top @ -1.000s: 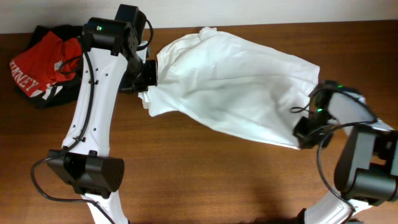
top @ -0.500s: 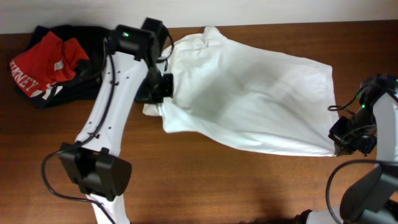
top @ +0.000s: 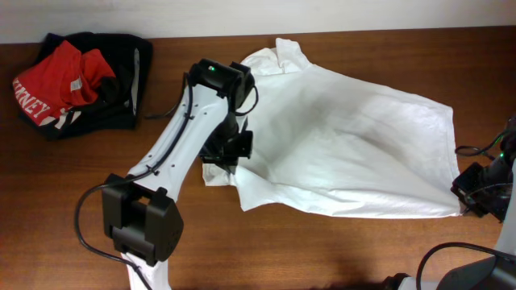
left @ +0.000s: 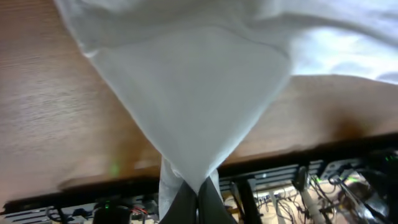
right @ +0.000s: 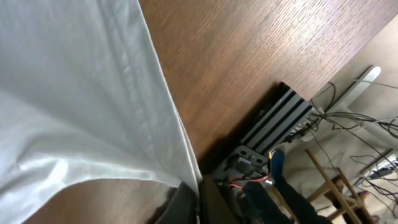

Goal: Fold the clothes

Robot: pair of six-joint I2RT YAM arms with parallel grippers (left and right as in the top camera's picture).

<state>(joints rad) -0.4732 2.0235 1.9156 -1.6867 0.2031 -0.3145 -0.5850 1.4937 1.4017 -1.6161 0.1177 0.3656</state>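
The white T-shirt (top: 347, 149) lies spread across the middle and right of the brown table. My left gripper (top: 232, 157) is shut on its left edge, near the table's middle; in the left wrist view the cloth (left: 193, 93) narrows to a point pinched between the dark fingers (left: 198, 198). My right gripper (top: 466, 197) is shut on the shirt's lower right corner at the table's right edge. In the right wrist view the hemmed cloth (right: 81, 93) runs down into the closed fingers (right: 198, 196).
A heap of a red garment with white lettering (top: 56, 80) and a black garment (top: 117, 76) lies at the back left corner. The table's edge, with cables and a rack below, shows in both wrist views (right: 280, 124).
Both arms have moved right and toward the front, dragging the shirt with them. The shirt is now stretched wider and flatter. The left gripper has left the back-left area.
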